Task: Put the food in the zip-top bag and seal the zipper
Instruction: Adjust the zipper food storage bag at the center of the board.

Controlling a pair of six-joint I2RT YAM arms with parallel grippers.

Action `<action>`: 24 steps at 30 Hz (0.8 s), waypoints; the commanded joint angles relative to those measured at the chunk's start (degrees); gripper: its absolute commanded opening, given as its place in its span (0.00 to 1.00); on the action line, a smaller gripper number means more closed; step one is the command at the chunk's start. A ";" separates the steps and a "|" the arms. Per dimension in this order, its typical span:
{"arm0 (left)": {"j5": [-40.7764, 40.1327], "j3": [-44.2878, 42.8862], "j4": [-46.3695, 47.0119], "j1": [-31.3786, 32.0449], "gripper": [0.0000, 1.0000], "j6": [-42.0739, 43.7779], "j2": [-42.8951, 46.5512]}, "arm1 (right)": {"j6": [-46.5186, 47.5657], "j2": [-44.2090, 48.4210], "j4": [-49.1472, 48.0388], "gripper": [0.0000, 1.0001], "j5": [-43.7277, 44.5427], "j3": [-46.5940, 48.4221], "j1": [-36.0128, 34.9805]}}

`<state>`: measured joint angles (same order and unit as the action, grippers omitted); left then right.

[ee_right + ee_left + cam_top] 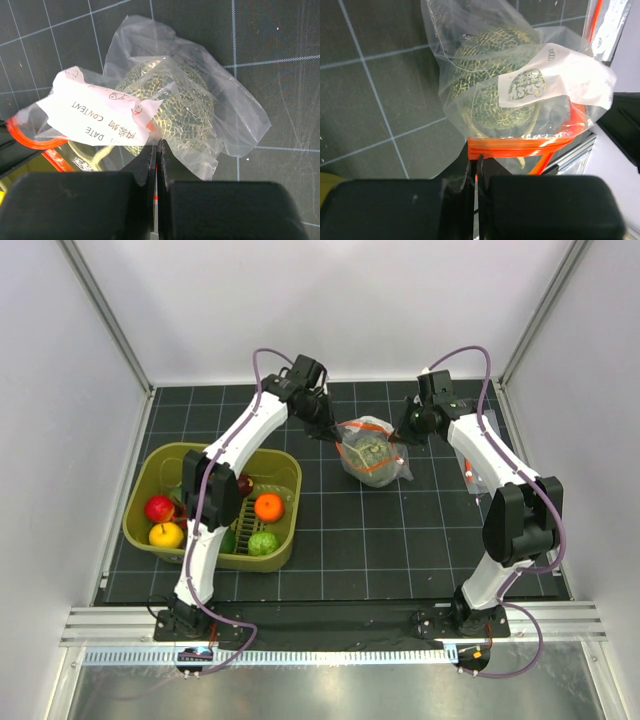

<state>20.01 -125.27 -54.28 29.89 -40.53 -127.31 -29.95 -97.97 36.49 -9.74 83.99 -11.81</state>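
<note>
Fixed camera high at the near edge, looking down over the whole table [400,530], left and right wrist cameras close in from either side, all three sharing the zip-top bag [372,452].

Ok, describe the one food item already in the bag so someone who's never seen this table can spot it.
On the black gridded mat, look right of the olive basket to the crinkly clear bag. Inside sits a round green melon; unlike the smooth basket fruit, its skin carries a pale net pattern.
</note>
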 commanded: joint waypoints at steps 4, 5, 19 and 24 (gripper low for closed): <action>-1.03 -4.28 2.08 0.17 0.00 2.48 1.80 | 2.97 4.46 -0.03 0.19 -2.30 3.46 -0.05; -0.94 -4.63 1.99 0.17 0.00 2.48 2.32 | 4.02 5.07 0.51 0.31 -2.22 5.38 -0.05; 0.91 -9.29 2.78 0.08 0.00 0.37 3.21 | 15.54 4.64 6.66 0.41 1.83 16.47 -11.74; 1.52 -9.37 2.87 0.08 0.00 -0.16 3.47 | 16.51 3.06 5.70 0.40 2.35 15.86 -12.71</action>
<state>19.81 -132.07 -53.39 29.89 -40.23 -127.46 -15.81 -93.78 42.33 -8.84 98.78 -25.08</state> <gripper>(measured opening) 0.014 0.400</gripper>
